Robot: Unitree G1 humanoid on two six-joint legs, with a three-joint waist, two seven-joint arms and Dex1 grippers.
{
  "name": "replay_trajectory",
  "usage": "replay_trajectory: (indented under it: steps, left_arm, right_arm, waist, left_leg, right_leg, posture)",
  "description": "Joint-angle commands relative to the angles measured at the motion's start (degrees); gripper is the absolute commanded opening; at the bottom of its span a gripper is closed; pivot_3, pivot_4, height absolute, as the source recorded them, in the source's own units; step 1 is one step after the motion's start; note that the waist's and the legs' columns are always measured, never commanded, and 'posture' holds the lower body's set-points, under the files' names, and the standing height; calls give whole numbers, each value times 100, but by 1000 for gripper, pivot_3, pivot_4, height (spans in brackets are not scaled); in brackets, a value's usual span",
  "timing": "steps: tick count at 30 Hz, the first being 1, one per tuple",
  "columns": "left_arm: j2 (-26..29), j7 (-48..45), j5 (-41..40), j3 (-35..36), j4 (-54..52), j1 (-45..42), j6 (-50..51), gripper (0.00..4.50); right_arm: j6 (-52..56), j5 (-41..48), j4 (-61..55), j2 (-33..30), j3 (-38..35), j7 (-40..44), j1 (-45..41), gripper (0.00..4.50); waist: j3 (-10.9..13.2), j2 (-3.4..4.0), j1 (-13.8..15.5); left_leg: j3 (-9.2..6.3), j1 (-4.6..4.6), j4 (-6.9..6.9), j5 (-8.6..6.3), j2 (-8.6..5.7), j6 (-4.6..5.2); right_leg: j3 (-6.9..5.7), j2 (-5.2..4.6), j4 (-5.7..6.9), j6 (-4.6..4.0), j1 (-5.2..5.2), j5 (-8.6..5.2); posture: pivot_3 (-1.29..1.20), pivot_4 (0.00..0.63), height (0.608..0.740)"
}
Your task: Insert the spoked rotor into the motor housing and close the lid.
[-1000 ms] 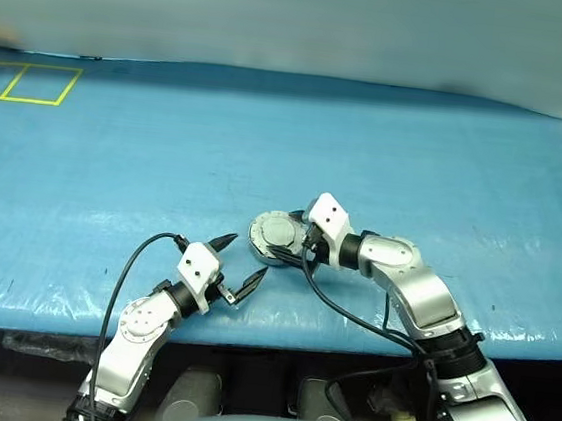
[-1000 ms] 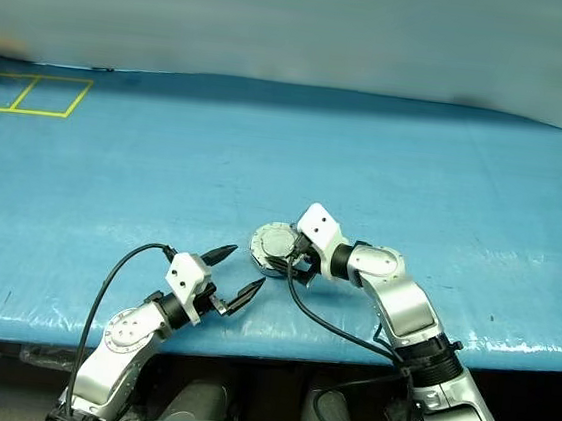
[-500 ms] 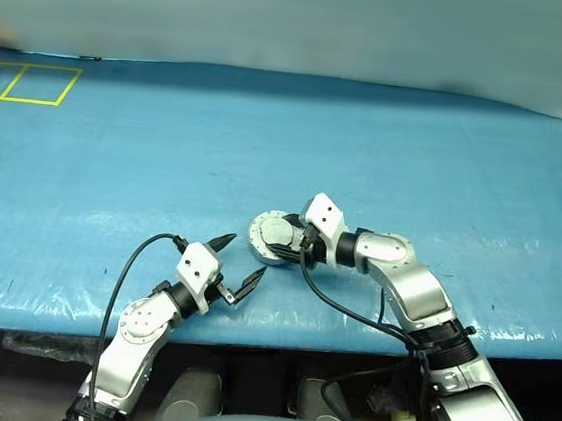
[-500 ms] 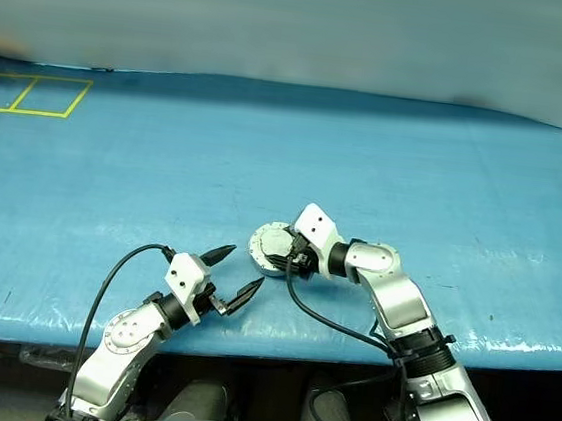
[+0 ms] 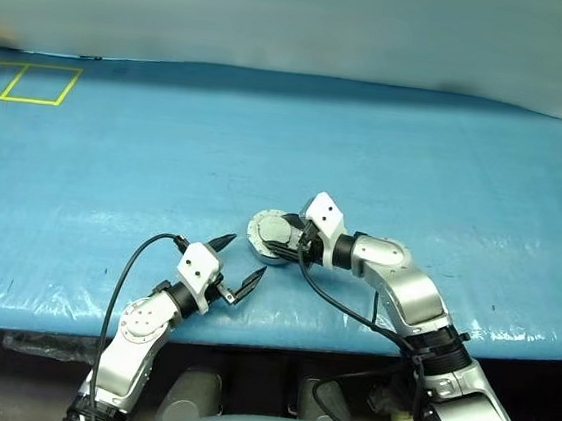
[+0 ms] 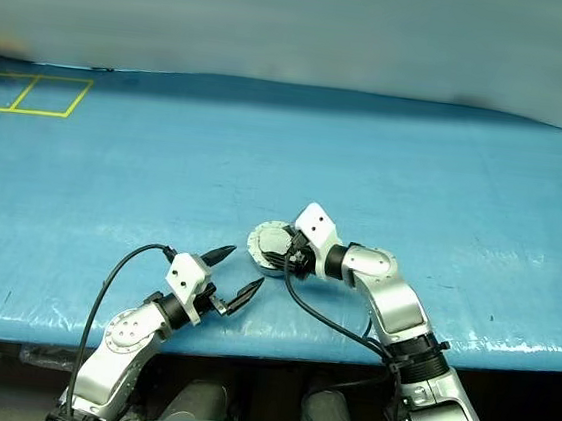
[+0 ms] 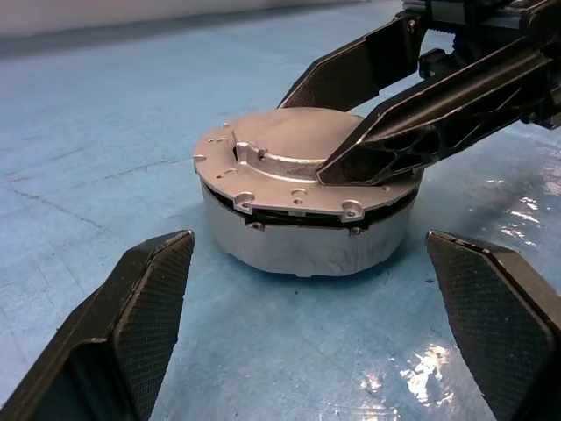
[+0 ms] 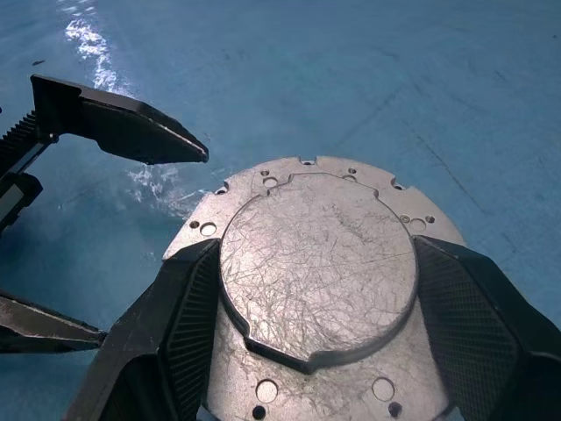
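Housing sits on the blue table cover near the front edge, its lid lying down on top with a thin dark gap visible between lid rim and cup on the side facing the left claw. The rotor cannot be seen with the lid down. Right claw reaches in from the robot's right, angled slightly downward; its two black fingers are closed to about the width of the lid's raised centre and rest on the lid's flat flange, one on each side of the raised centre. In the left wrist view the nearer fingertip lies on the lid's top surface. Whether it is pressing or merely resting cannot be told. Left claw hangs just in front of the housing, fingers spread wide, holding nothing and touching nothing.
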Motion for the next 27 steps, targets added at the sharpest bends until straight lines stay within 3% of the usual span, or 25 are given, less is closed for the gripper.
replay_trajectory:
  steps: [1, 27]
  left_arm:
    - [-3, 0, 13, 8, -93, -14, -58, 4500]
    - [-2, 19, 19, 21, -90, -6, -82, 4500]
  right_arm:
    - [-120, -89, -156, -62, 101, 124, -50, 3039]
    - [-366, -696, 382, -98, 241, -38, -200, 3039]
  waist:
    - [0, 0, 0]
    - [-1, 0, -3]
  left_leg:
    - [0, 0, 0, 0, 0, 0]
    - [0, 14, 3, 7, 10, 6]
  right_leg:
    - [0, 0, 0, 0, 0, 0]
    - [-5, 7, 6, -10, 10, 14]
  posture:
    - [0, 150, 740]
    - [0, 150, 740]
